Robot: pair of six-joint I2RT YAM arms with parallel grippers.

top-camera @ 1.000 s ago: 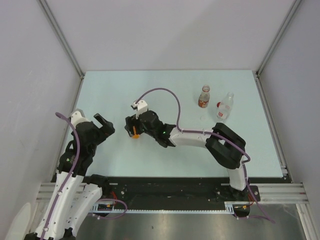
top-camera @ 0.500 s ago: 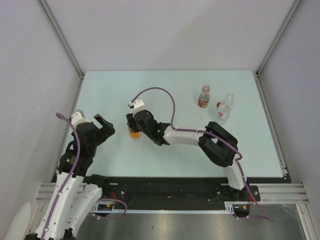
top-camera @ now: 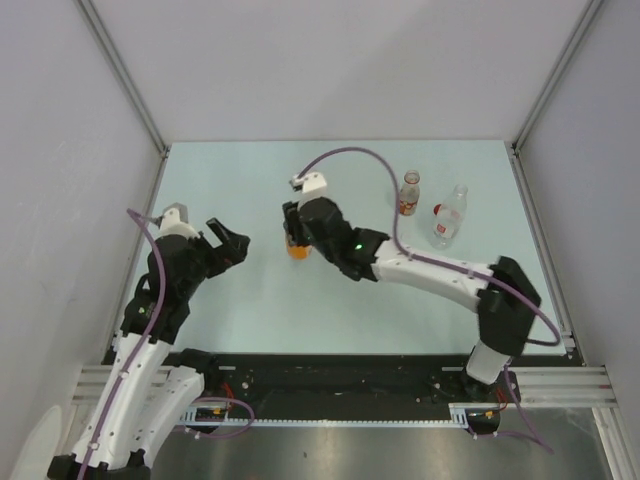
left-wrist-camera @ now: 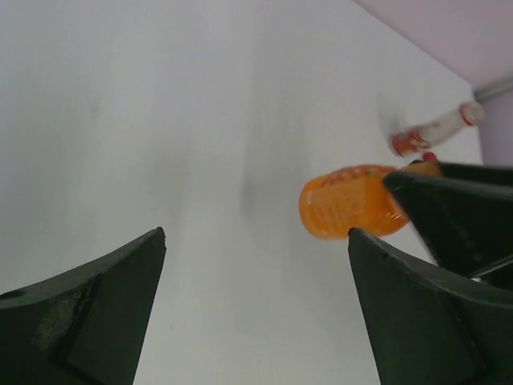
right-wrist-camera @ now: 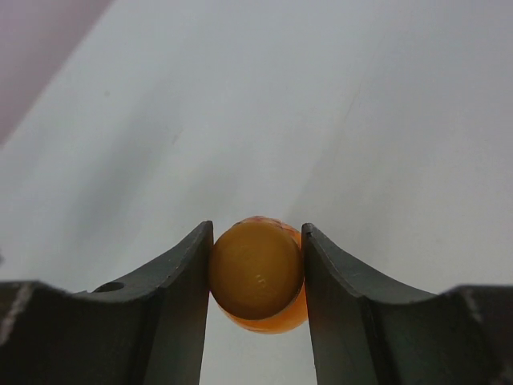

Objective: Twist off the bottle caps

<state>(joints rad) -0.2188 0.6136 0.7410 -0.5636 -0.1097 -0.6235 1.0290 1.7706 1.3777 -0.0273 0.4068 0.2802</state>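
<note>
**Mid-table: orange cap gripped**

Toward the left edge, the left gripper gapes wide, empty. At the table's middle, the right gripper is clamped on the orange cap of the orange-filled bottle. Near the far right corner sit a red-banded bottle and a clear bottle.

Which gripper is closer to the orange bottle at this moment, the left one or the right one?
Right. The right gripper is closed on top of the orange bottle, one finger each side. The left gripper is open, apart from it, to its left in the top view.
</note>
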